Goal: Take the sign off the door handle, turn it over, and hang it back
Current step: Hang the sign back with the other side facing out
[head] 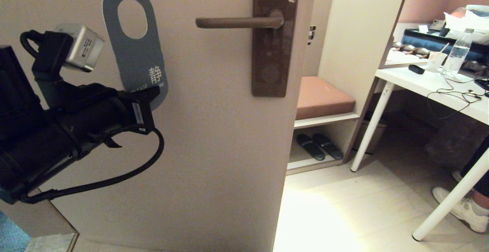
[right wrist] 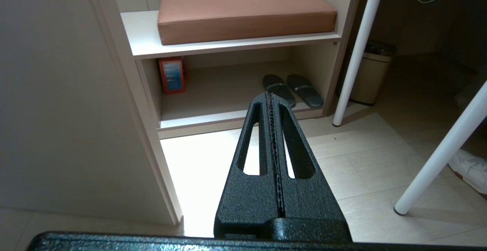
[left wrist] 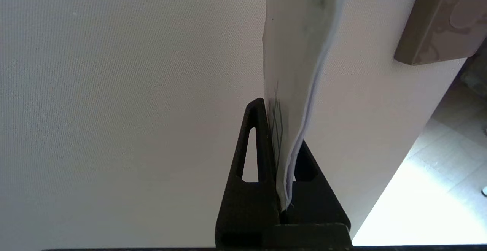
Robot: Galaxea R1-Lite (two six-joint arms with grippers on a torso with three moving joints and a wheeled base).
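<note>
The sign (head: 135,49) is off the door handle (head: 237,22), held upright against the door (head: 214,149), well to the left of the lever, blue side toward you. Your left gripper (head: 147,95) is clamped on its lower part; in the left wrist view the card (left wrist: 300,72) stands edge-on between the black fingers (left wrist: 255,148).

Risks: the grip is on the lower part only, so the card could pivot or slip as you turn it over. It bows slightly, so the hole may miss the lever tip on rehanging.

Your right gripper (right wrist: 272,137) is parked low with its jaws pressed together on nothing, aimed at the slippers (right wrist: 293,89).

Hidden: the gripper covers the sign's lower lettering, and its pale back face shows only edge-on.
</note>
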